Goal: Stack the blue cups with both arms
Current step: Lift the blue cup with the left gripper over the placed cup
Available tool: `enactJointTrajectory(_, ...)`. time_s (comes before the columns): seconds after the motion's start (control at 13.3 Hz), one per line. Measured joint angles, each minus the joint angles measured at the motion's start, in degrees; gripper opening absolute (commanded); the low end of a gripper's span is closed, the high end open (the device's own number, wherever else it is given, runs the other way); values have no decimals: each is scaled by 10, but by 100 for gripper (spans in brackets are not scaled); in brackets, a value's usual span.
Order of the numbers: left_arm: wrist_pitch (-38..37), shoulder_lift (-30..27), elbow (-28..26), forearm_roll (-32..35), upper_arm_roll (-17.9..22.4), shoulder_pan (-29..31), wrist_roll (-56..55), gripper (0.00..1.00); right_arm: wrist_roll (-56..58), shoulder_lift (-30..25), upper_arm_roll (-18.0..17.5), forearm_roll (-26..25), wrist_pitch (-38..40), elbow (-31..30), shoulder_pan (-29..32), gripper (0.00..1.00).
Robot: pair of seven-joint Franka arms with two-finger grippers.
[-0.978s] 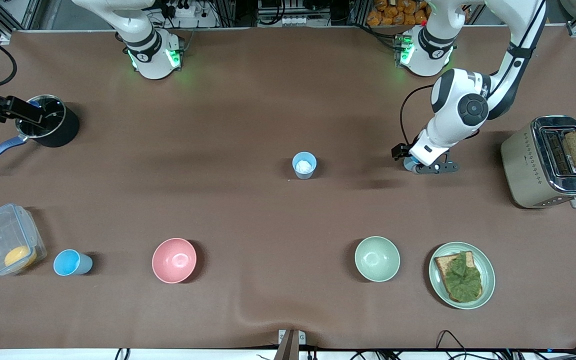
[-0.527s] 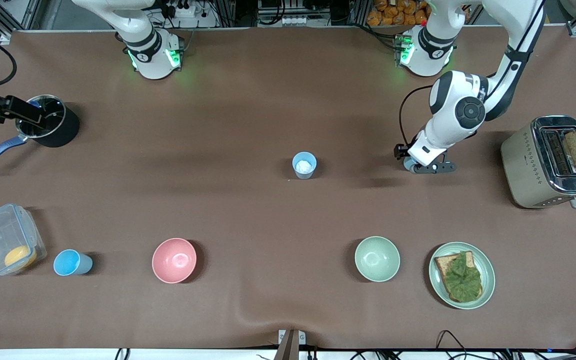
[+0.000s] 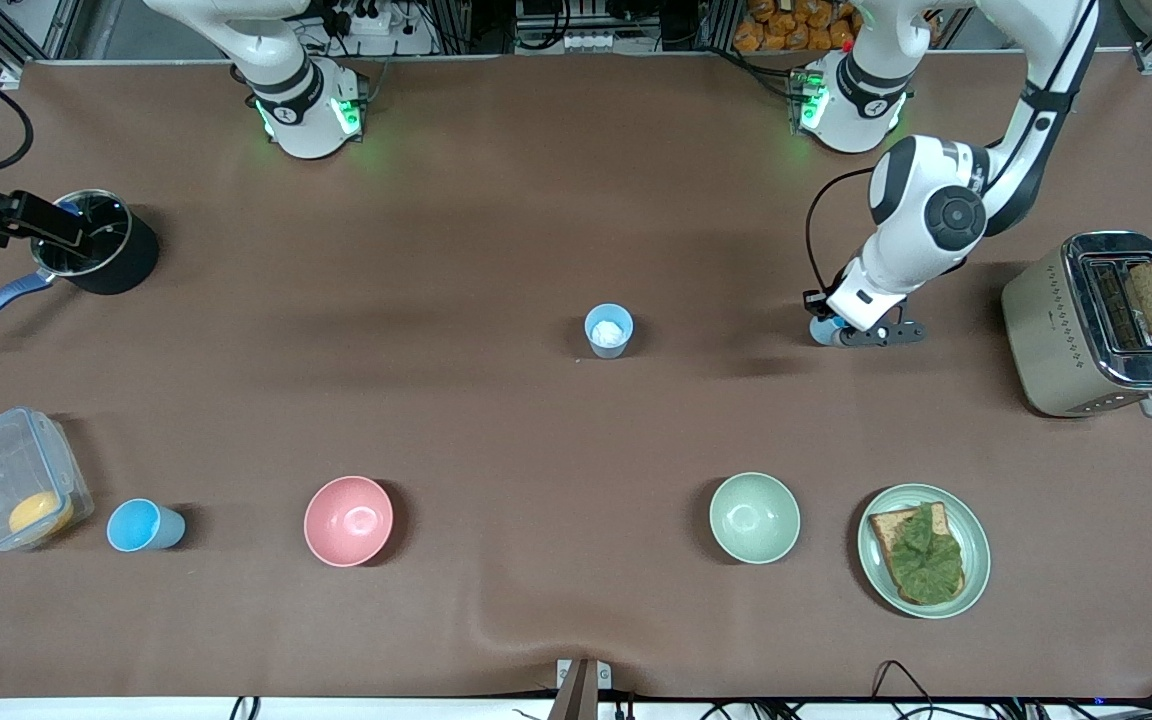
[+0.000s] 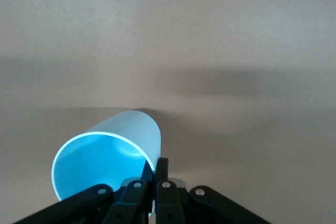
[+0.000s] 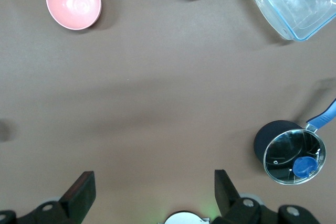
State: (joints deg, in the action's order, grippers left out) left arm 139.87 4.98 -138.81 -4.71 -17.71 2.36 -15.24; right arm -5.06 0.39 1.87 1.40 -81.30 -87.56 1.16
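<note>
1. Left gripper (image 3: 866,335) is low at the table, between the pale cup and the toaster (image 3: 1096,325), and its fingers (image 4: 157,182) are closed on the rim of a blue cup (image 4: 107,161); one finger is inside the cup and one outside.
2. Right gripper (image 5: 152,187) waits with its fingers wide apart and holds nothing; it is high over the right arm's end of the table, above the black pot (image 5: 289,153).
3. A paler blue cup (image 3: 608,330) stands upright in the middle of the table, well apart from the left gripper.
4. A brighter blue cup (image 3: 141,526) stands near the front camera, just beside the clear container (image 3: 11,480), with the pink bowl (image 3: 348,520) near it.
5. From the front view, the held cup is almost hidden under the left gripper; only a small blue edge shows.
6. Brown table cover (image 3: 496,440) also carries a green bowl (image 3: 754,517) and a plate (image 3: 881,590) with bread and lettuce.
</note>
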Motion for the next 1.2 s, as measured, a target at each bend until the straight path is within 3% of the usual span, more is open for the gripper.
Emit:
enactJointTrajectory(0.23, -74, -26, 92, 0, -7, -13, 0, 0, 0, 1, 0, 0, 0, 0, 0, 100)
enactJointTrajectory(0.53, -100, -20, 208, 0, -24, -73, -3, 0, 0, 1, 0, 0, 0, 0, 0, 100)
enactJointTrajectory(1.2, -102, 94, 298, -1, -26, -265, -156, 0, 0, 2, 1, -1, 2, 0, 0, 100)
